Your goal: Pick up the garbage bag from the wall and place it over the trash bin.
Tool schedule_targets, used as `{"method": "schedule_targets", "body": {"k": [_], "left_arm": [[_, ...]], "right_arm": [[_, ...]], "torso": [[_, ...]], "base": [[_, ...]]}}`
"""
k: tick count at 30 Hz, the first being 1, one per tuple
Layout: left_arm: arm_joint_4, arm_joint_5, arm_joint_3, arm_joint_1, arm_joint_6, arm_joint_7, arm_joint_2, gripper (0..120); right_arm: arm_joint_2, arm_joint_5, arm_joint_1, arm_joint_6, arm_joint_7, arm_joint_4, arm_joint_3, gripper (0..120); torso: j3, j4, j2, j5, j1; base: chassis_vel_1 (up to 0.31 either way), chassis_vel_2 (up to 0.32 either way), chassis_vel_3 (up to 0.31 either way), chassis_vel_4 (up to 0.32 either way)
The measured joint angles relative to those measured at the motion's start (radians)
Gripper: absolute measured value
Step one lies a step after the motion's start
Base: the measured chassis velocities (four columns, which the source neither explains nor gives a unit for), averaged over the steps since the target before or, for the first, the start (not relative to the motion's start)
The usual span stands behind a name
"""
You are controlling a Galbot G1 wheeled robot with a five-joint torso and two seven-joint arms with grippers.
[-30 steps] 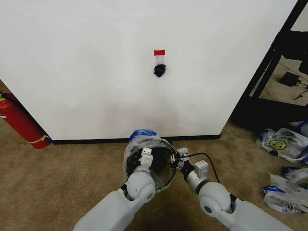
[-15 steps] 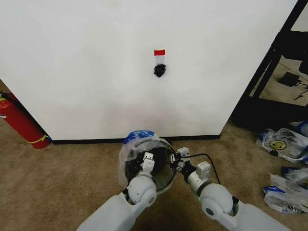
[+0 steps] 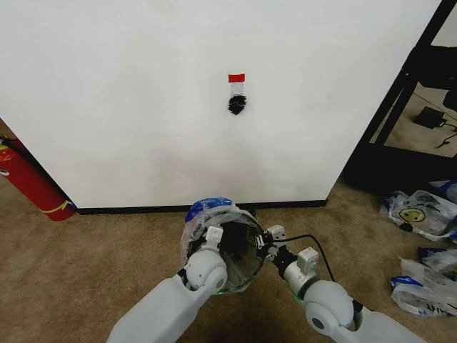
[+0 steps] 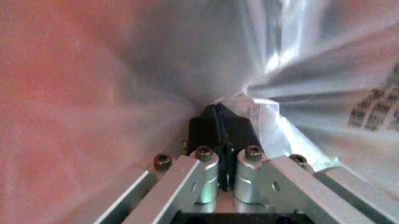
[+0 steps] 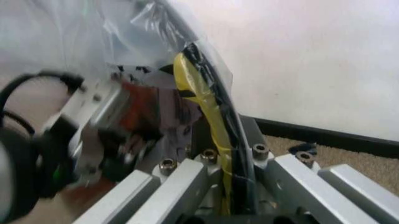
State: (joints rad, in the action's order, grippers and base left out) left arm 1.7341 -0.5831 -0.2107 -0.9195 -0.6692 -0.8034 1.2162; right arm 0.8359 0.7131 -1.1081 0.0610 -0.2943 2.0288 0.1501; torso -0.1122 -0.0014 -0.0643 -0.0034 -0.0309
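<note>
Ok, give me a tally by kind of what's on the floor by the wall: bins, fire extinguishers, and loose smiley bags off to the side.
Trash bin, with the garbage bag over it: 1
Fire extinguisher: 1
Loose smiley bags on the right: at least 2, cut off by the frame edge
Total: at least 4

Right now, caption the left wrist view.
Left gripper shut on the garbage bag, its translucent film bunched around the black fingertips.
</note>
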Motion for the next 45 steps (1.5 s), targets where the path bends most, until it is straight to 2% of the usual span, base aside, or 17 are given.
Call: {"method": "schedule_targets", "body": {"k": [9,15,22,29,38,45], "left_arm": [[0.006,0.017,-0.006,-0.023,-0.007,0.016,0.006,0],[0.009,-0.016,-0.040,0.015,-0.015,0.004,0.016,0],[-0.032,-0.039,-0.054,0.064,-0.003,-0.041,0.035,0],[-0.045,-0.030,-0.041,0.050,-0.003,-0.025,0.021,0],[-0.003,-0.022,-0.082,0.020,-0.020,-0.001,0.042,0],[0.028,-0.022,-0.069,0.034,-0.008,0.001,0.031,0]], "right_arm": [[0.011,0.014,0.002,-0.025,-0.002,0.010,0.007,0],[0.022,-0.004,-0.001,-0.055,0.017,0.002,0.033,0],[0.030,-0.022,0.003,-0.070,-0.005,-0.023,0.045,0],[0.027,-0.006,0.013,-0.069,-0.019,-0.030,0.026,0],[0.051,0.026,0.020,-0.084,-0.025,-0.030,0.037,0],[0.049,0.013,-0.008,-0.085,-0.018,-0.029,0.031,0]], "torso": [[0.000,0.0000,0.000,-0.0001,0.000],[0.000,0.0000,0.000,-0.0001,0.000],[0.000,-0.0001,0.000,-0.0001,0.000],[0.000,0.0000,0.000,-0.0001,0.000],[0.000,0.0000,0.000,-0.0001,0.000],[0.000,-0.0002,0.000,-0.0001,0.000]], "base": [[0.000,0.000,0.000,0.000],[0.000,0.000,0.000,0.000],[0.000,0.000,0.000,0.000],[0.000,0.000,0.000,0.000],[0.000,0.000,0.000,0.000],[0.000,0.000,0.000,0.000]]}}
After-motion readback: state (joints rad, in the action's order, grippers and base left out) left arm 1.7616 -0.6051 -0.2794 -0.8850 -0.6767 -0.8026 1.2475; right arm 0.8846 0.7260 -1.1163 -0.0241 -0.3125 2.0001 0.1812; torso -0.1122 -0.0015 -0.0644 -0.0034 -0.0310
